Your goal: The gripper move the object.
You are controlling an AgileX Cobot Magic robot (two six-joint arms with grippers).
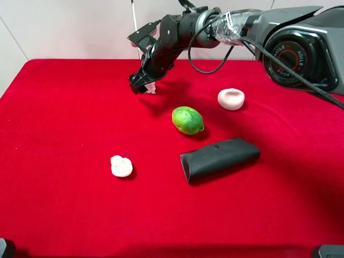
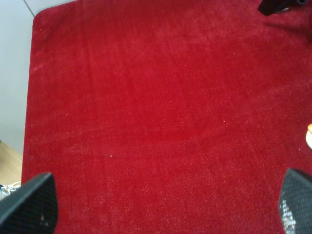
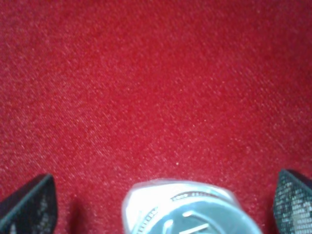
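Note:
The small clear bottle [image 1: 151,87] stands on the red cloth at the back, left of the middle, mostly hidden by my right gripper [image 1: 141,81]. In the right wrist view its silver cap [image 3: 187,214] sits between the two black fingertips [image 3: 29,204], which stand wide apart with a gap on both sides. The right gripper [image 3: 162,202] is open around the bottle and does not clamp it. My left gripper [image 2: 163,202] is open and empty over bare red cloth; it does not show in the high view.
A green fruit [image 1: 187,120] lies mid-table. A pale pink-white bowl-shaped piece [image 1: 231,99] is behind it to the right. A black pouch [image 1: 219,158] lies in front of the fruit. A white knobbed lump [image 1: 121,166] sits front left. The red cloth [image 1: 64,134] covers the table.

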